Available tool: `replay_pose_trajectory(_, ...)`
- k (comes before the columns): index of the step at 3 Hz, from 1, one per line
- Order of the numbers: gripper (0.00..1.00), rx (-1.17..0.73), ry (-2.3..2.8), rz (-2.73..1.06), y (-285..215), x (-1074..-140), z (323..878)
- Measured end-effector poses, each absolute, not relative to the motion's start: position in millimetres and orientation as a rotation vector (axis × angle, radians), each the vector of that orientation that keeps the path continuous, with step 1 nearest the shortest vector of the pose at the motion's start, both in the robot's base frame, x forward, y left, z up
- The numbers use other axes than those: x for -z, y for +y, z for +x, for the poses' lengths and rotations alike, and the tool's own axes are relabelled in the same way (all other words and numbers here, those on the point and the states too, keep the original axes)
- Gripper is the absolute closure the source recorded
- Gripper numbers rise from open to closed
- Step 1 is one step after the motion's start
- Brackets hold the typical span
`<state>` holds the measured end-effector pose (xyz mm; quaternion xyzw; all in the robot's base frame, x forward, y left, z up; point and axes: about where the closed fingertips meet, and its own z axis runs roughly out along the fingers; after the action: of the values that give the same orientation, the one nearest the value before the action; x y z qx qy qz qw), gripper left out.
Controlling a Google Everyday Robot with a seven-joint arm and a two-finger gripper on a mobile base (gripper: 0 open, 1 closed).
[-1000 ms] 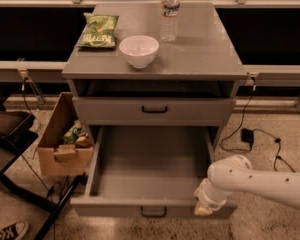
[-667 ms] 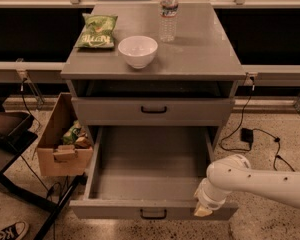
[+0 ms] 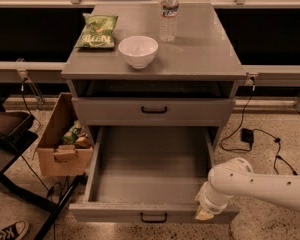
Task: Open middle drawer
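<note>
A chip bag lies by the tabletop's back-left corner, with a bowl nearer its front edge. Below that edge the middle drawer stands pulled out. The tool sits at its front-right corner; its grip cannot be told.

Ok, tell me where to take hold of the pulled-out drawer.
Grip the small black handle at the centre of the middle drawer's front, coming straight from the front and closing above and below its horizontal bar. The gripper sits at the right-hand front corner, off the handle.
</note>
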<state>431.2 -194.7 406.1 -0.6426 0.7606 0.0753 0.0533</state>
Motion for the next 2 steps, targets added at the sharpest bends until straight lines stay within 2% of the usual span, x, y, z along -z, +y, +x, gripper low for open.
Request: replay_pose_trajectory(2,1.00,-0.210,2.358,-1.912,-196.2,-407.2,414.2)
